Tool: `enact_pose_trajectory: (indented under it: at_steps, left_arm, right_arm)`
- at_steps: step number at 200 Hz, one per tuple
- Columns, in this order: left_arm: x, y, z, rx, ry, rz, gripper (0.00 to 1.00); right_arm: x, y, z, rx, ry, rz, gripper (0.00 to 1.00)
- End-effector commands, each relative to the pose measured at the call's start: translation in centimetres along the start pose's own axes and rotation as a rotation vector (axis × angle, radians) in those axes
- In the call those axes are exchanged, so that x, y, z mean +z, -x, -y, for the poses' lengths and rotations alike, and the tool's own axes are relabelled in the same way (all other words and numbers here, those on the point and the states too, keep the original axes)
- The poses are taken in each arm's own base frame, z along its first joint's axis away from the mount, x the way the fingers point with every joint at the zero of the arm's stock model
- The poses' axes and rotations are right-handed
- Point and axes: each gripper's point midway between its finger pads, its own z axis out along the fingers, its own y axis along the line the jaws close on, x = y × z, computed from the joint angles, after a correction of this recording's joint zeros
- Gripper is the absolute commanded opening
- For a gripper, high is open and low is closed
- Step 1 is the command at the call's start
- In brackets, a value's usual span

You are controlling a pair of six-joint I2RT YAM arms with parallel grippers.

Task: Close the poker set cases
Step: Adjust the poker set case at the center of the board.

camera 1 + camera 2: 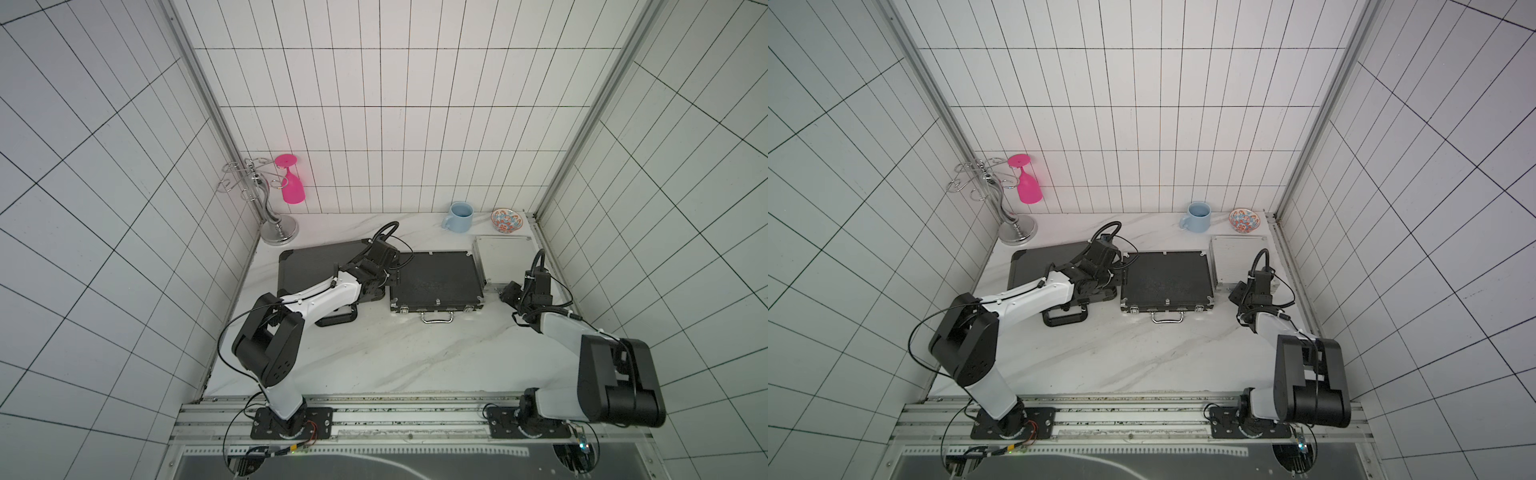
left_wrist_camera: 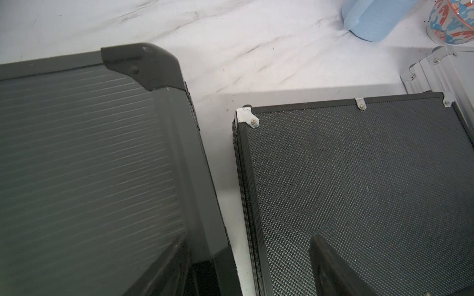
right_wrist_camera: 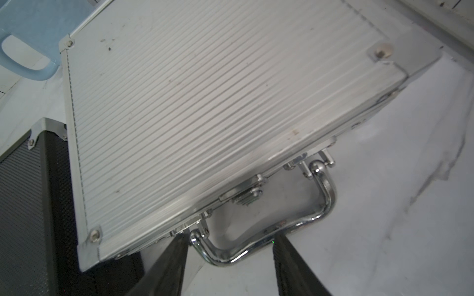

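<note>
Cases: three are laid flat in a row on the far half of the table [image 1: 374,365], handles turned to the near edge.
Grey case [image 1: 311,266]: placed far left; lid is seen down; its black handle [image 1: 337,323] is partly covered by the left arm.
Black case [image 1: 436,280]: placed in the middle; lid is seen down, silver handle [image 1: 436,328] laid on the table; separated from grey case by a strip of bare table.
Silver case [image 1: 503,257]: placed far right, set a little farther back than black case and just beside it; contact cannot be told. Lid is seen down; whether the latches are fastened cannot be told.
Left gripper [image 2: 250,246]: positioned low over the gap between grey case and black case; jaws are spread, one finger [image 2: 333,269] over the black case lid, the other blurred over grey case; nothing is gripped.
Right gripper [image 3: 229,238]: positioned at the near edge of silver case; jaws are spread, and a stretch of the chrome handle [image 3: 238,256] is seen between the fingers [image 3: 169,269]; handle is not clamped.
Mug [image 1: 459,216]: blue, stood upright beyond black case, near the back wall.
Bowl [image 1: 506,219]: patterned, stood right of mug, just beyond silver case.
Rack [image 1: 266,208]: chrome, stood in the far left corner; pink glass [image 1: 293,187] is hung upside down from it.
</note>
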Motion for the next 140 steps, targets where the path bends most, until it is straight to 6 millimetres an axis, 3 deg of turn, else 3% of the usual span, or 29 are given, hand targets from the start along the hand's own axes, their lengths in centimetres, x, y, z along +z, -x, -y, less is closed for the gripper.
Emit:
enact_pose_trajectory:
  at_steps: [1,100,140]
  left_arm:
    - [0.5,0.7,0.4,-0.003,-0.005,0.018,0.75]
    - [1.1,0.3,0.1,0.000,0.001,0.002,0.75]
    - [1.4,0.3,0.1,-0.017,-0.016,-0.009,0.75]
  right_arm:
    - [0.6,-0.9,0.9,0.042,-0.008,-0.002,0.57]
    - [0.9,0.1,0.1,0.136,0.059,0.081,0.61]
    - [1.4,-0.4,-0.1,0.145,0.069,0.061,0.63]
